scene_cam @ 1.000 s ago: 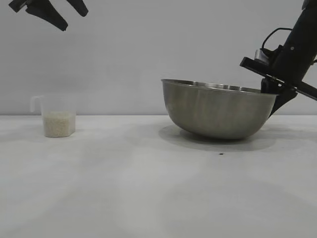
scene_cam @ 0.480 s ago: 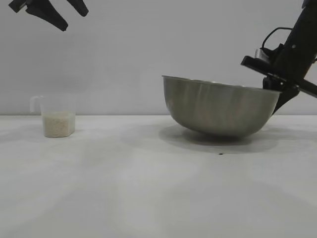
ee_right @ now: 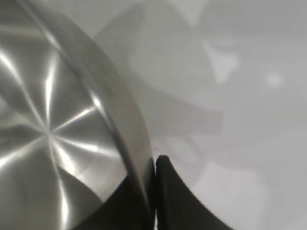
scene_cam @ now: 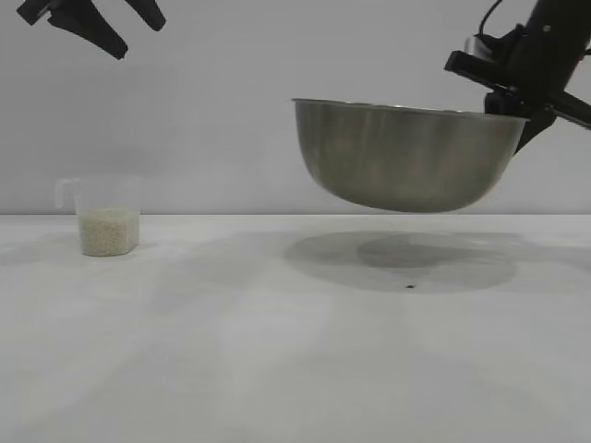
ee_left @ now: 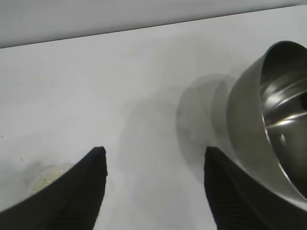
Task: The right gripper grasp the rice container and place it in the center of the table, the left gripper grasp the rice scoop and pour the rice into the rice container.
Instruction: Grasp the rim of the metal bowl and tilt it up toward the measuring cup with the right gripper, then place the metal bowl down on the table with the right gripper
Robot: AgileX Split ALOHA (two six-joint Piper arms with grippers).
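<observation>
The rice container [scene_cam: 406, 157], a large steel bowl, hangs above the white table [scene_cam: 277, 351] at the right, with its shadow beneath. My right gripper [scene_cam: 519, 109] is shut on its right rim; in the right wrist view one finger lies inside the rice container [ee_right: 53, 134] and one outside, with the right gripper [ee_right: 152, 160] pinching the wall. The rice scoop [scene_cam: 106, 221], a small clear cup with rice [scene_cam: 109, 233] in its lower half, stands on the table at the left. My left gripper [scene_cam: 137, 37] hovers open high above it, holding nothing. From the left wrist, the left gripper [ee_left: 154, 152] frames bare table, the rice scoop [ee_left: 45, 175] peeking beside one finger and the rice container [ee_left: 268, 129] off to one side.
A tiny dark speck [scene_cam: 412, 286] lies on the table under the raised bowl. A plain grey wall [scene_cam: 240, 111] closes off the back. Bare tabletop stretches between the cup and the bowl's shadow.
The right gripper has lifted the bowl off the table, first tilting it, then raising it level. The left gripper and the cup have stayed where they were.
</observation>
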